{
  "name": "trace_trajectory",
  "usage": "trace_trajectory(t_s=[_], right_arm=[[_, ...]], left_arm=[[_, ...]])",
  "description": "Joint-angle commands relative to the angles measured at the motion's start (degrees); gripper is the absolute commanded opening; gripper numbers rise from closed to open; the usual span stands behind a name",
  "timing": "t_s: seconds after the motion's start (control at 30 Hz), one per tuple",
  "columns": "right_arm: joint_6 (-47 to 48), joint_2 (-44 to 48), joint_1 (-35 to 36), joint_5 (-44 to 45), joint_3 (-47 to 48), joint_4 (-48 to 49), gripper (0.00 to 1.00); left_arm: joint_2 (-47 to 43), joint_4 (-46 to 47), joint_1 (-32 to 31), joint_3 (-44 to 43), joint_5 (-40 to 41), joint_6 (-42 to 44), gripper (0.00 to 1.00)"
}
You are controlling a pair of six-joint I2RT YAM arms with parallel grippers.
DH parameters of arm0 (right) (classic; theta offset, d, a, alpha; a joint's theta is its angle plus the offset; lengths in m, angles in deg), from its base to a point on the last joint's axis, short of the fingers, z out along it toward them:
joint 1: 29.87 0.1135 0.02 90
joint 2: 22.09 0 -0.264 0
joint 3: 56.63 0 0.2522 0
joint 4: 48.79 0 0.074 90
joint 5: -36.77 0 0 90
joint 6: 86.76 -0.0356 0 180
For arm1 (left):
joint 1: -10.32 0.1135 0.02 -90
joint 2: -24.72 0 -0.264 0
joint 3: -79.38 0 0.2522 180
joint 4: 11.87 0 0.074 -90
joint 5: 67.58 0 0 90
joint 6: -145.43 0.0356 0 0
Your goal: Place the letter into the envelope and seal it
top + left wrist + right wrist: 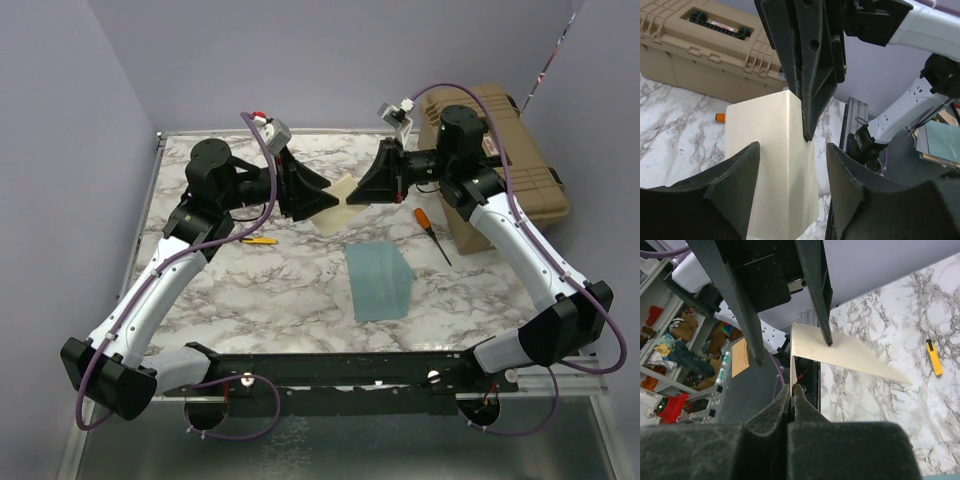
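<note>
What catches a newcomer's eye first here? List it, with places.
The cream letter, bent along a crease, is held up at the rear middle of the table: the right gripper pinches its edge, and the left gripper, open, flanks it. Then come the teal envelope, lying flat toward the near edge, and the tan case at right rear.

cream letter (336,203), teal envelope (380,282), marbled table (270,295)
</note>
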Motion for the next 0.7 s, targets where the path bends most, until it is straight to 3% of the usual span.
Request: trace_trajectory(t_s=[0.0, 0.3, 0.47, 0.57, 0.63, 0.67], right_arm=[[0.66, -0.24, 0.27, -2.3, 1.58, 1.48, 0.01], [0.51, -0.73, 0.24, 0.23, 1.67, 2.8, 0.01], [1.48, 0.03, 0.22, 2.42, 1.43, 2.63, 0.01], [2.19, 0.58, 0.21, 3.54, 1.54, 2.04, 0.0], [2.05, 0.85, 0.28, 5.8, 1.55, 1.69, 0.01], [1.88, 1.11, 0.29, 7.17, 1.36, 1.76, 0.05]], left_arm=[[-0.08, -1.2, -0.06, 0.77, -6.47, 1.82, 0.55], [1.09, -1.18, -0.06, 0.92, -9.01, -0.02, 0.36], [0.89, -1.55, -0.06, 1.56, -7.05, -0.66, 0.1], [0.87, -1.55, -0.11, 1.72, -6.07, -0.97, 0.0], [0.8, -1.53, -0.06, 1.59, -6.1, -0.99, 0.0], [0.68, -1.52, -0.07, 1.51, -5.51, -1.01, 0.0]])
